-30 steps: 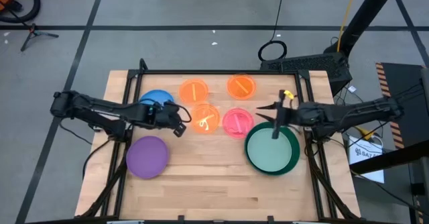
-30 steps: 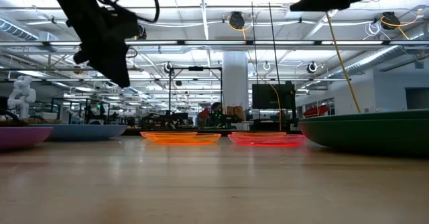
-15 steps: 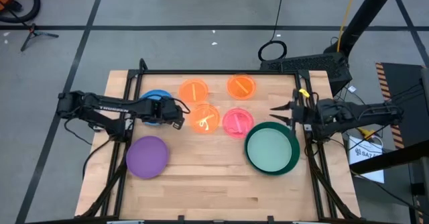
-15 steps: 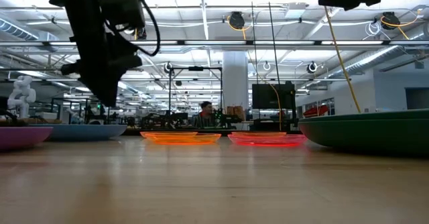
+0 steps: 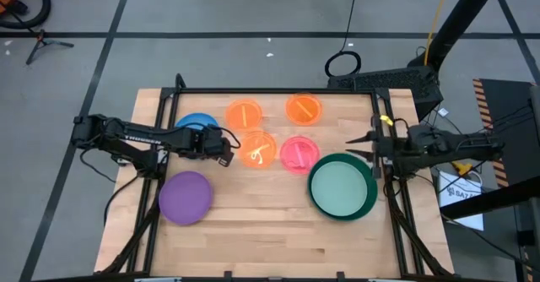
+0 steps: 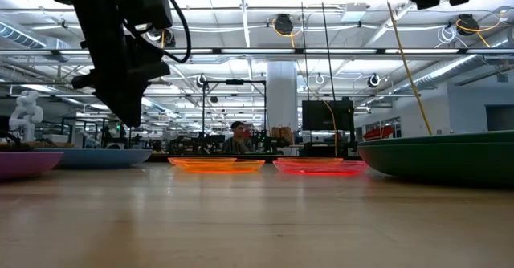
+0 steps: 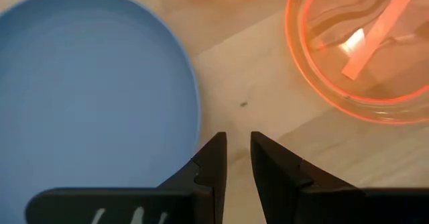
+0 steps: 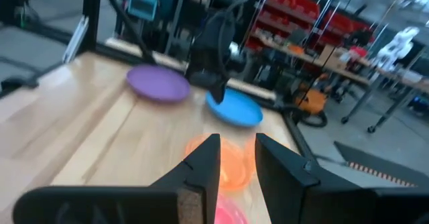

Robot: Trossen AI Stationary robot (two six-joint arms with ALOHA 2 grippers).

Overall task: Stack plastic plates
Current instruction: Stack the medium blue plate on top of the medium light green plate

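While both arms are hovering above the wooden table (image 5: pixel 270 231), the plates are lying spread across it. Taking the table's middle as the clock centre in the overhead view, the left gripper (image 5: pixel 228 151) is hanging toward nine o'clock, just past the rim of the blue plate (image 5: pixel 196 123). Its wrist camera is showing the two dark fingers (image 7: pixel 213 158) standing close together with only a narrow gap, nothing between them, poised over bare wood between the blue plate and an orange plate (image 7: pixel 362 49).

The purple plate (image 5: pixel 185 197) is sitting toward eight o'clock, well apart from the rest. Three translucent orange plates are lying around twelve: one at eleven (image 5: pixel 244 113), one at one (image 5: pixel 304 109), and one nearest the centre (image 5: pixel 258 149). The pink plate (image 5: pixel 298 154) is lying just beside that last one, touching or nearly touching the large dark green plate (image 5: pixel 368 199) at four o'clock, which is carrying the pale mint plate (image 5: pixel 340 187) inside it.

The right gripper (image 5: pixel 361 146) is hanging at three o'clock, above the table's edge just beyond the green plate's rim. Its fingers (image 8: pixel 204 163) are standing slightly apart and gripping nothing.

From table height, a person (image 6: pixel 235 136) is sitting far off in the room behind.
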